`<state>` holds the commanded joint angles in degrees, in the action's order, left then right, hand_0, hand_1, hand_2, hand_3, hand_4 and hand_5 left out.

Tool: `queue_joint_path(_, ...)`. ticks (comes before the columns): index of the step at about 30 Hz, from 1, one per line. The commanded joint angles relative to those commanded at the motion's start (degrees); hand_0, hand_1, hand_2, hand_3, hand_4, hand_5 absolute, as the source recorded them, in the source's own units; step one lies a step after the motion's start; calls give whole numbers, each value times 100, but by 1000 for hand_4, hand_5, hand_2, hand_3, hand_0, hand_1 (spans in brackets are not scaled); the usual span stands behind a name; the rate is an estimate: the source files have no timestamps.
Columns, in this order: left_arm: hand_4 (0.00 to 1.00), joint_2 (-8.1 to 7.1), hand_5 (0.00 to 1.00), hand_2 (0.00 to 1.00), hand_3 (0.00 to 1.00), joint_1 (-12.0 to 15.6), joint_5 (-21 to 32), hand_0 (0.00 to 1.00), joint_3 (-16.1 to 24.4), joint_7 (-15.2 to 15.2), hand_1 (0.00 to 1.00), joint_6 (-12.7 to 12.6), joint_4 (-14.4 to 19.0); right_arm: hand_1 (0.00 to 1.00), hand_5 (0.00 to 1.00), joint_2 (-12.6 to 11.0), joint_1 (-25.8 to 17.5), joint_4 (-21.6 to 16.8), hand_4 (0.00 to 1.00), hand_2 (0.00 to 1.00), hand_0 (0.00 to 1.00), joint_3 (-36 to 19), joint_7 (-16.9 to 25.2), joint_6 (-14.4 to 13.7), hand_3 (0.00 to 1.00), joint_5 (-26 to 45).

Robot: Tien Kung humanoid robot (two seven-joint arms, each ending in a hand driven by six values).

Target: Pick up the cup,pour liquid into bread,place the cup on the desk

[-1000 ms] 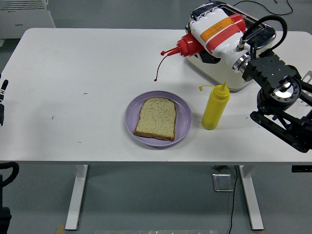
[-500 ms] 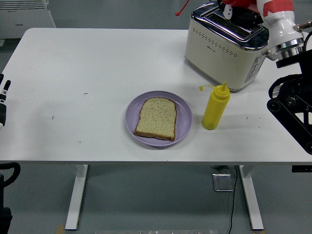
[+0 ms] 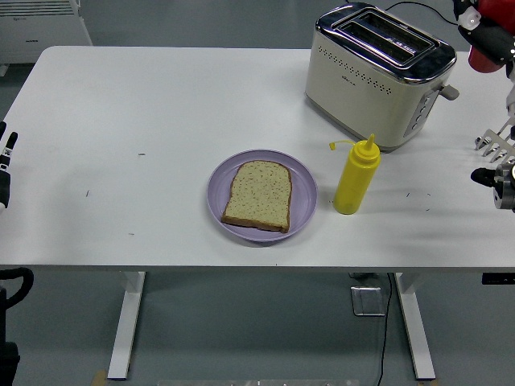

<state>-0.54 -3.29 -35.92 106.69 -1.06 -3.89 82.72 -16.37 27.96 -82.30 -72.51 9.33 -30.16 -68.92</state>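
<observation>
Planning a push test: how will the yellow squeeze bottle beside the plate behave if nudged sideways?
The yellow squeeze bottle stands tall on a narrow base, so it probably tips rather than slides. It looks like soft plastic, likely yielding under a grip. Once down, its round body may roll toward the purple plate.

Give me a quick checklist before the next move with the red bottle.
1. Bread on plate, uncovered: ok.
2. Red bottle fully in view: not ok, only a part shows at the right edge.
3. Right hand's grip on it: ok, still holding.
4. Yellow bottle upright, clear of the plate: ok.
5. Toaster stands between the red bottle and the plate: not ok, mind the path.
6. Left hand parked at the left edge: ok.
</observation>
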Motion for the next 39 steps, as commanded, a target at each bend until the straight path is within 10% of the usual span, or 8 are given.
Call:
queue_joint_path(16,668,-11,998,859,746,-30,12,835,-1,-2,844,-9,-5,111,55,51,-678,313,670,268,43,-103,439,-300,353,3720)
queue_joint_path(30,668,-13,998,860,746,-45,19,835,-6,-2,844,-13,-13,115,52,108,-911,870,651,271,46,471,1076,-682,352,2231)
queue_joint_path(39,667,-14,998,859,746,-52,19,835,-14,-1,844,-11,-14,117,53,229,-944,1207,647,272,50,1047,1708,-682,350,2770)
